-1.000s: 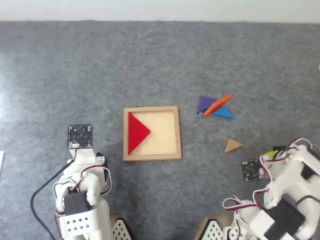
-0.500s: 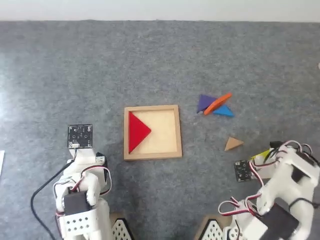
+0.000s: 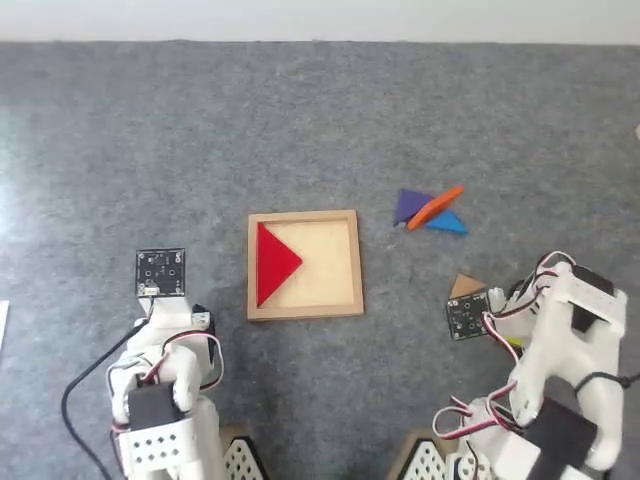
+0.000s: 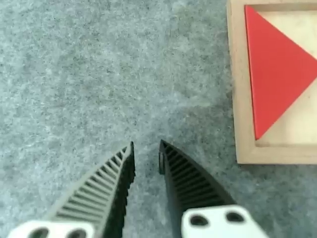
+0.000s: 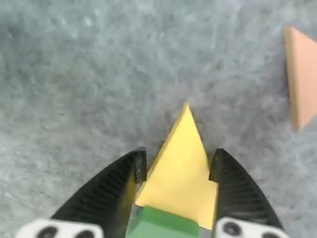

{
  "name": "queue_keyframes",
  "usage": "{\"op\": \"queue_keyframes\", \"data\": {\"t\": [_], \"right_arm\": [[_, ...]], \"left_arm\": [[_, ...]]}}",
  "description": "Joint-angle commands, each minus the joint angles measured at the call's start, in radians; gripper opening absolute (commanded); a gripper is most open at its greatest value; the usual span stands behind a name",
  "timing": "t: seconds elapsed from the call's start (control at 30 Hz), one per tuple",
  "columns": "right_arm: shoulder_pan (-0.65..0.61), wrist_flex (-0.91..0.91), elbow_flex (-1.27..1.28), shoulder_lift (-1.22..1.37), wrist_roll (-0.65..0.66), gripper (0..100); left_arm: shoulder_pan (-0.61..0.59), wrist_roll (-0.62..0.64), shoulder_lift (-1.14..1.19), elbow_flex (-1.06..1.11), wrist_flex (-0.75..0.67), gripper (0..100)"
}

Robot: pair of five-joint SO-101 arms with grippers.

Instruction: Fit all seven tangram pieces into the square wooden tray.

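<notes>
Right arm swung left and farther out, wrist ending beside tan triangle (image 3: 465,286). Right hand (image 5: 179,154) gripped yellow triangle (image 5: 181,181), tip pointing forward. Step, as judged: carrying piece to tray (image 3: 303,314), well left of hand. Red triangle (image 3: 274,262) sat in tray's left half. Next move called for crossing to free right half, lowering flat, releasing. Left hand (image 4: 146,146) narrow, empty, over tabletop (image 4: 74,74) near tray's near-left corner.
</notes>
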Motion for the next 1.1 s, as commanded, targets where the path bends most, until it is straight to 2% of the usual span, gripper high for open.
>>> {"op": "queue_keyframes", "data": {"t": [0.0,0.07,0.13,0.3,0.67,1.07], "right_arm": [[0.027,0.016,-0.046,-0.051,-0.011,29.3],[0.039,0.016,-0.046,-0.101,-0.005,36.7],[0.053,0.028,-0.041,-0.143,0.023,39.8],[0.062,0.067,-0.041,-0.168,0.072,38.5],[0.154,-0.028,-0.043,-0.059,0.167,38.4],[0.182,-0.182,-0.049,0.094,0.167,38.4]], "left_arm": [[0.0,-0.002,-0.018,-0.012,0.003,8],[0.0,-0.002,-0.018,-0.012,0.003,8],[0.0,-0.002,-0.018,-0.012,0.003,8],[0.0,-0.002,-0.018,-0.012,0.003,8],[0.0,-0.002,-0.018,-0.012,0.003,8],[0.0,-0.002,-0.018,-0.012,0.003,8]]}}
